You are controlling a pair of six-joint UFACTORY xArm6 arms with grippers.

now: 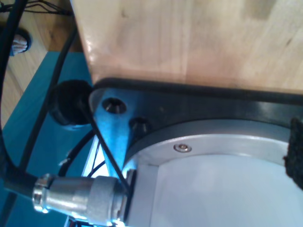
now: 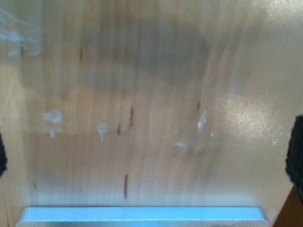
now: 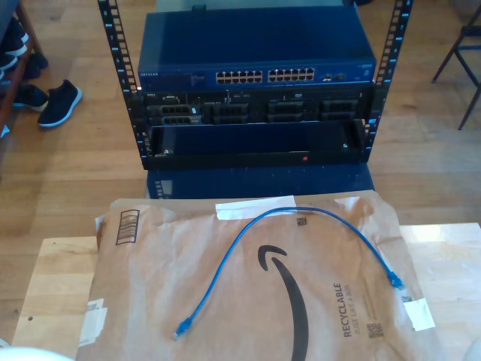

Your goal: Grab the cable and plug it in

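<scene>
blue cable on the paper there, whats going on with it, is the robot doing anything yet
Nothing is handling it right now. The blue cable lies loose in an arc on a flattened brown paper package on the wooden table, with a plug at each end and neither one plugged in. Behind the table stands a rack with a blue network switch, its row of ports facing the camera. My first wrist view looks at an arm base and a metal connector; my second looks down at bare wood.

Silver round arm base (image 1: 222, 156) with small screw (image 1: 182, 148), black mounting plate (image 1: 213, 101), knurled metal connector (image 1: 83, 196), thick black cable (image 1: 14, 175)
</scene>
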